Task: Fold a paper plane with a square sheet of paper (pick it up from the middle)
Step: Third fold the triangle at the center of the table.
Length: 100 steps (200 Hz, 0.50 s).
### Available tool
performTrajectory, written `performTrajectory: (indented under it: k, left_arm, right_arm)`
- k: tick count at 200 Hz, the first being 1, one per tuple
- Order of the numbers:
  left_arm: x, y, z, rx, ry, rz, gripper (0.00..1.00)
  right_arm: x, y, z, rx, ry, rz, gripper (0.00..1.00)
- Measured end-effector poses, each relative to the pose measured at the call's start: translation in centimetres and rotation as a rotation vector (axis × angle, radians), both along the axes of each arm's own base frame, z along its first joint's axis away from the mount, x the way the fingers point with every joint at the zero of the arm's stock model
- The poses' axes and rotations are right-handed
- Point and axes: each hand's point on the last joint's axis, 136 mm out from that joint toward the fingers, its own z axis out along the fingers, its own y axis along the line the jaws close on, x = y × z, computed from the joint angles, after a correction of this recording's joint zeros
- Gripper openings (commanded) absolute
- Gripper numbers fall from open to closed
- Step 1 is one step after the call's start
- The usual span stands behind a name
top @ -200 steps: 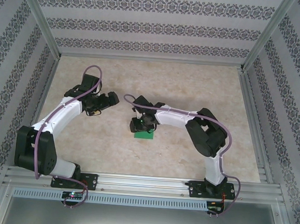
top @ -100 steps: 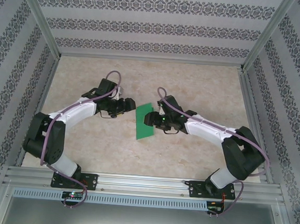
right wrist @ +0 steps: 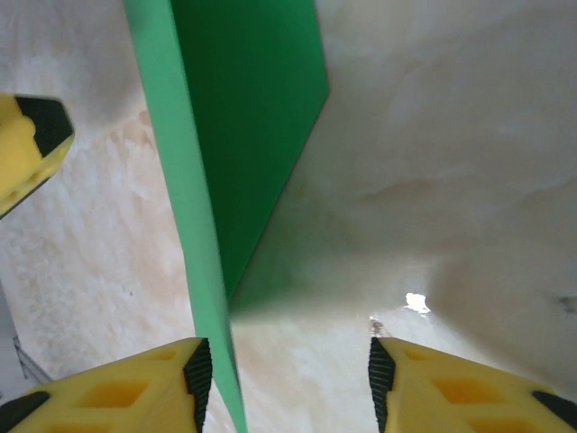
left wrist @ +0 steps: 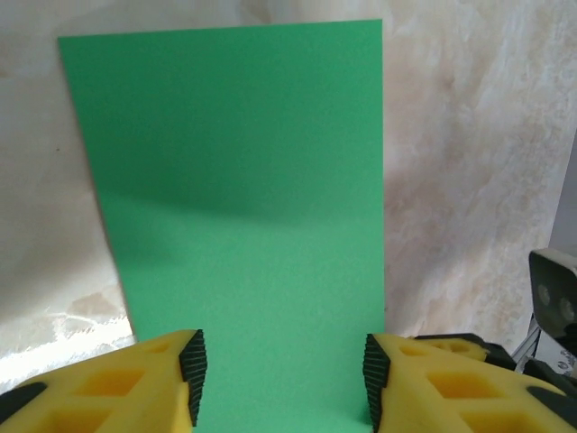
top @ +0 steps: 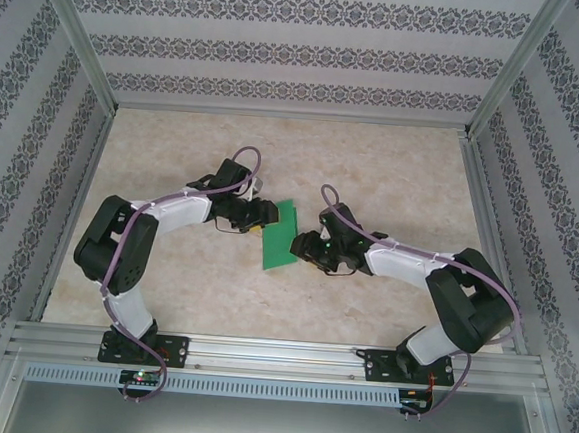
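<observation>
The square sheet of paper (top: 282,238) is bright green and shows as a narrow upright rectangle at mid-table. In the right wrist view the paper (right wrist: 248,108) is seen nearly edge-on, with one side raised and a shadow on the table under it. My left gripper (top: 261,214) is at its left edge, and my right gripper (top: 304,248) is at its right edge. From the left wrist, the paper (left wrist: 243,180) spans the gap of the open left gripper (left wrist: 281,374). My right gripper (right wrist: 284,379) is open, and the sheet's thin edge runs just inside its left pad (right wrist: 196,370).
The beige marbled table (top: 393,175) is fenced by metal rails and patterned walls. Mostly bare tabletop lies between the right gripper's fingers. The left gripper's yellow fingertip (right wrist: 32,135) shows beyond the sheet, and part of the right arm (left wrist: 554,298) stands close beside the left gripper.
A second ago the right gripper sat over the paper further to the left. The sheet has since come up at mid-table. The left gripper has closed in on its left side with narrower jaws.
</observation>
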Motion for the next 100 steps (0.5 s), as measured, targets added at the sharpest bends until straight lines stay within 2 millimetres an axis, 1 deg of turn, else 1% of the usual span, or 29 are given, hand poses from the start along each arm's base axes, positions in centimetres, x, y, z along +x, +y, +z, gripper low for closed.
performTrajectory:
  k: [25,54,73,100]
  left_arm:
    - [0.2,-0.2,-0.7,0.000,0.016,0.000,0.47]
    - [0.0,-0.4,-1.8,-0.001,0.045,-0.006,0.45]
    - [0.0,-0.4,-2.3,0.003,0.057,-0.007,0.44]
    - [0.1,-0.6,-3.0,0.001,0.067,-0.010,0.42]
  right_arm:
    - [-0.1,0.7,0.1,0.037,0.001,-0.011,0.38]
    - [-1.1,0.5,-1.0,0.053,0.034,-0.041,0.31]
    - [-1.2,0.4,-1.3,0.063,0.049,-0.063,0.30]
    - [-1.1,0.8,-1.0,0.085,0.044,-0.072,0.27]
